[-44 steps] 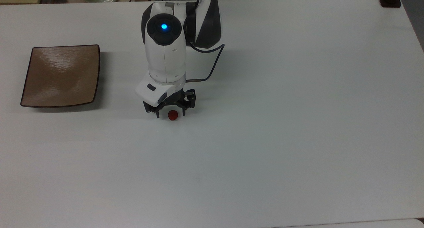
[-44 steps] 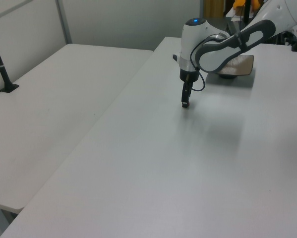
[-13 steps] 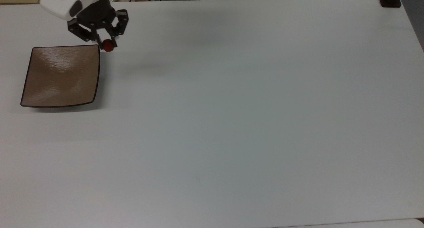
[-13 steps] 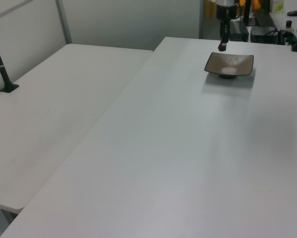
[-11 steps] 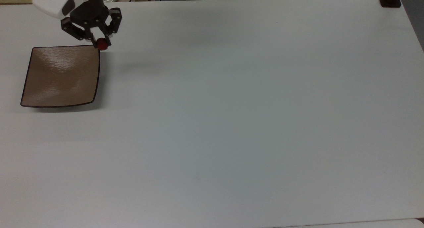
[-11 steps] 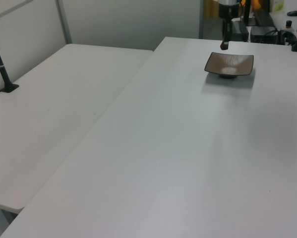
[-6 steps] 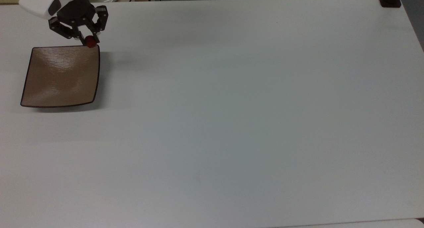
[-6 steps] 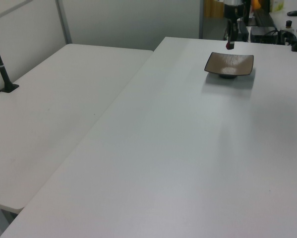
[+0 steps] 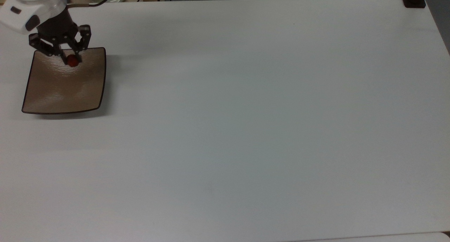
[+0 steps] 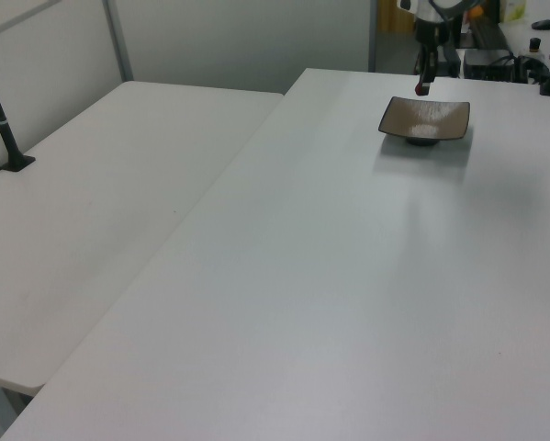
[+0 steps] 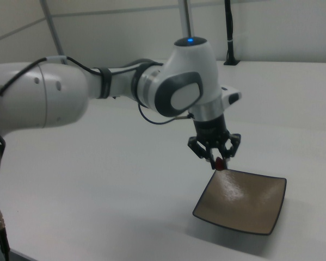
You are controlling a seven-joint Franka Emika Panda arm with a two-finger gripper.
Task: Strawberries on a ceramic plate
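Moved: since half a second ago the claw [image 9: 71, 60] has carried the strawberry [image 9: 72, 61] from the ceramic plate's far right corner, as the top view shows it, inward over the plate's upper part; the plate itself lies where it lay.
Tabletop [image 9: 246, 129]: white and wide; its near edge is cut off at the bottom of the top view.
Arm [image 11: 124, 92]: white with dark joints, reaching across the right view from the right view's left, its base cut off by the frame edge; in the top view the wrist runs off the top view's upper left corner.
Ceramic plate [image 9: 59, 91]: square, glossy tan-brown, thin dark rim, corners turned up; it rests on the tabletop at the top view's left. The claw covers part of its far edge in the top view.
Claw: black, pointing down, fingers clamped on the strawberry.
Strawberry: a small dark-red blob between the fingertips, above the plate; the left view shows it clear of the plate surface [image 10: 423, 90]. Its pointed end and long axis cannot be made out.
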